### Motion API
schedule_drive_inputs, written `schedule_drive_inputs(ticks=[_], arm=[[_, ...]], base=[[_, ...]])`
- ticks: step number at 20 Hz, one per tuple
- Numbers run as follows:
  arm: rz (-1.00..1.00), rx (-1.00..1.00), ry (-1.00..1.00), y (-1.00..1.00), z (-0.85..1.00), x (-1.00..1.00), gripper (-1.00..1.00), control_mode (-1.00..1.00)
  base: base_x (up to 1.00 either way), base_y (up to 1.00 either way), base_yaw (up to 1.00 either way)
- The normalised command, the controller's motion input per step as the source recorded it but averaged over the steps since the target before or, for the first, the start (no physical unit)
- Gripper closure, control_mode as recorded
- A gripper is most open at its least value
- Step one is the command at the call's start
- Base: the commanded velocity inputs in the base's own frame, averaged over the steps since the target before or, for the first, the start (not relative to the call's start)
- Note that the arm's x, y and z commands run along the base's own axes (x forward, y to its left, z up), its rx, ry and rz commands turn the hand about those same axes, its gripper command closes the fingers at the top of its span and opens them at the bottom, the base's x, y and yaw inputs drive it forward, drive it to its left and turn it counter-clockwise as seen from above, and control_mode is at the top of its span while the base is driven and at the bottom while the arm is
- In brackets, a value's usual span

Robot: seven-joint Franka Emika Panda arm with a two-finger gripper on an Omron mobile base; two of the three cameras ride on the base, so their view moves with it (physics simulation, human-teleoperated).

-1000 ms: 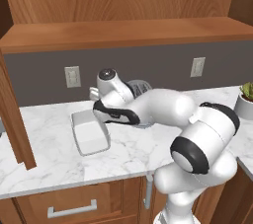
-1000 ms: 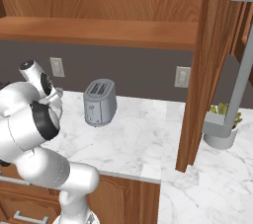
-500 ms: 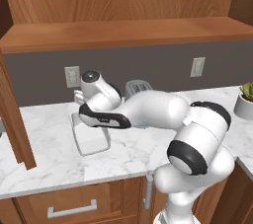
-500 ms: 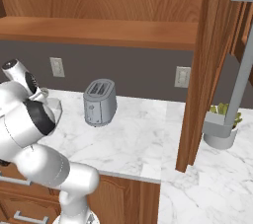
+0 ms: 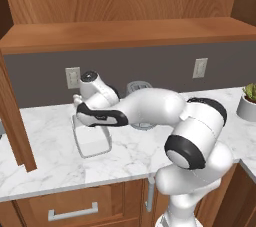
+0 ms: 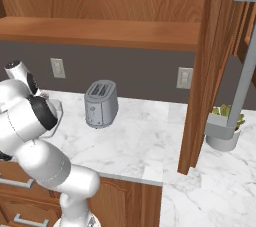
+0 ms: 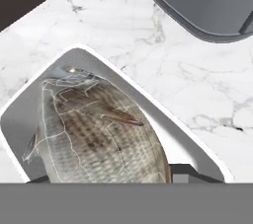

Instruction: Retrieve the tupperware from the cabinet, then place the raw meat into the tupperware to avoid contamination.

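Lower left of the hand view: scaly grey-brown raw meat [image 7: 101, 136] over the white-rimmed tupperware [image 7: 163, 119]; the tool's spread cannot be told.

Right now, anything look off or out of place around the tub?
Nothing spilled or damaged. The raw meat is held above the tupperware, which stands upright on the marble counter. The toaster is upright beside it.

Raw meat [image 7: 101, 134] hangs above tupperware [image 7: 163, 119] opening; toaster [image 6: 101, 104] just beside; counter [image 5: 130, 156] in front bare.
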Motion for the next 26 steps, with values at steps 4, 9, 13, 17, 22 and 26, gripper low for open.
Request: schedule_drive_inputs(ticks=[4,9,13,17,22,26], arm=[[0.0,0.0,0.04,0.08,-0.39,-0.04,1.0,-1.0],[0.0,0.0,0.02,0.01,-0.33,0.0,1.0,-1.0],[0.0,0.0,0.02,0.0,-0.23,0.0,1.0,-1.0],[0.0,0.0,0.03,0.03,-0.2,0.0,-1.0,-1.0],[0.0,0.0,0.01,0.05,-0.1,0.02,-1.0,-1.0],[0.0,-0.01,0.03,0.05,0.01,0.15,-1.0,-1.0]], base=[[0.0,0.0,0.0],[0.0,0.0,0.0],[0.0,0.0,0.0],[0.0,0.0,0.0],[0.0,0.0,0.0],[0.0,0.0,0.0]])
